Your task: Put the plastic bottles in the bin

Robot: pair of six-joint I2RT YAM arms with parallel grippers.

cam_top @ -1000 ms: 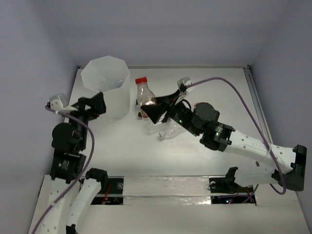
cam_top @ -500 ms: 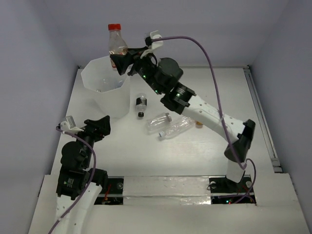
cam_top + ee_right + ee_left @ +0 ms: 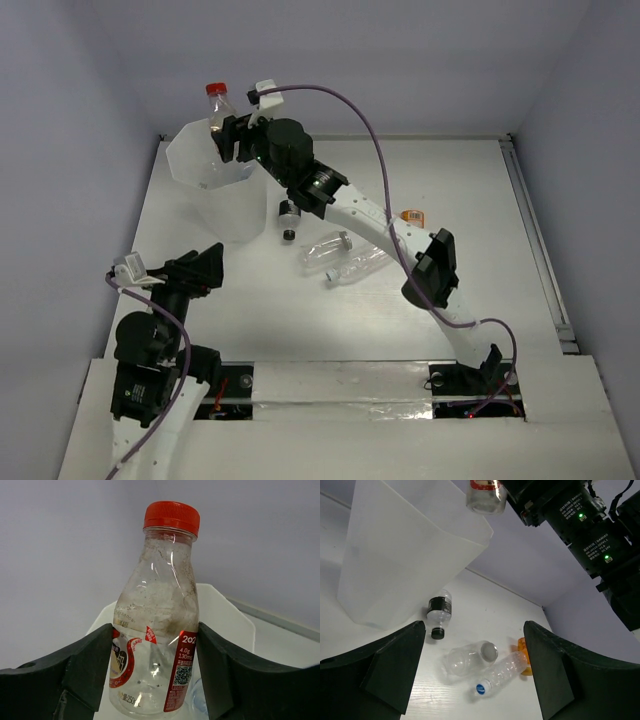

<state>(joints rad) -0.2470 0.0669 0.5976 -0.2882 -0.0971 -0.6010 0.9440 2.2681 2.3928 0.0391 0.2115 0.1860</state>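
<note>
My right gripper [image 3: 226, 138] is shut on the red-capped clear bottle [image 3: 218, 108] and holds it upright above the translucent white bin [image 3: 232, 200]; the wrist view shows the bottle [image 3: 157, 630] between the jaws with the bin's rim [image 3: 235, 615] below. My left gripper [image 3: 190, 270] is open and empty, low at the near left. On the table lie a black-capped bottle [image 3: 439, 611], a capless clear bottle [image 3: 466, 659], a blue-capped clear bottle [image 3: 505, 671] and an orange bottle [image 3: 525, 661].
The bin [image 3: 405, 555] stands at the far left of the white table [image 3: 470, 210]. The right arm [image 3: 370, 225] stretches across above the loose bottles. Purple walls close in the back and sides.
My right gripper has carried the red-capped bottle further left, from the bin's right rim to over its opening. My left arm has drawn slightly nearer.
</note>
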